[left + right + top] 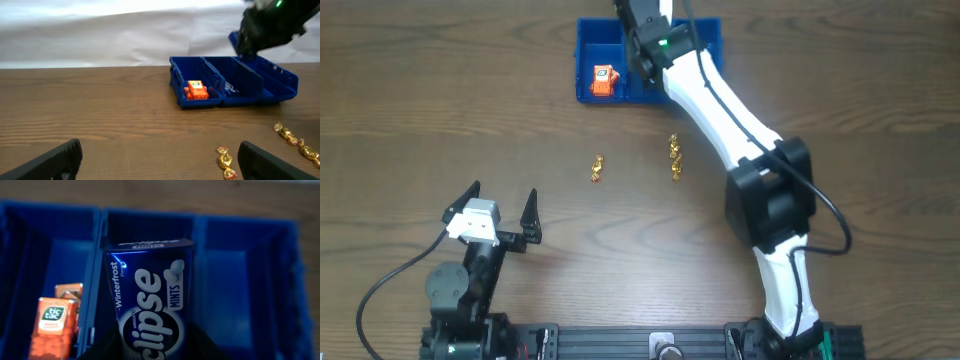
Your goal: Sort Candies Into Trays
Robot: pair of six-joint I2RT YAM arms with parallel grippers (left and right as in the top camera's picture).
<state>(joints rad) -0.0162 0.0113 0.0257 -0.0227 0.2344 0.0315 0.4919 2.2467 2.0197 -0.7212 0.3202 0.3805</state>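
1. Right wrist view: the right gripper (159, 347) pinches a blue mint tin (150, 280) by one end and holds it over the middle compartment of the blue tray (583, 50).
2. Orange candy boxes (604, 80) lie in the compartment at the tray's left in the top view, next to the one under the tin.
3. Gold-wrapped candies lie loose on the wooden table (420, 120) — a single one (597, 168) and a small cluster (675, 155) to its right, both apart from the tray.
4. Left gripper (503, 192) sits near its own base, well apart from the candies — fingers spread wide.
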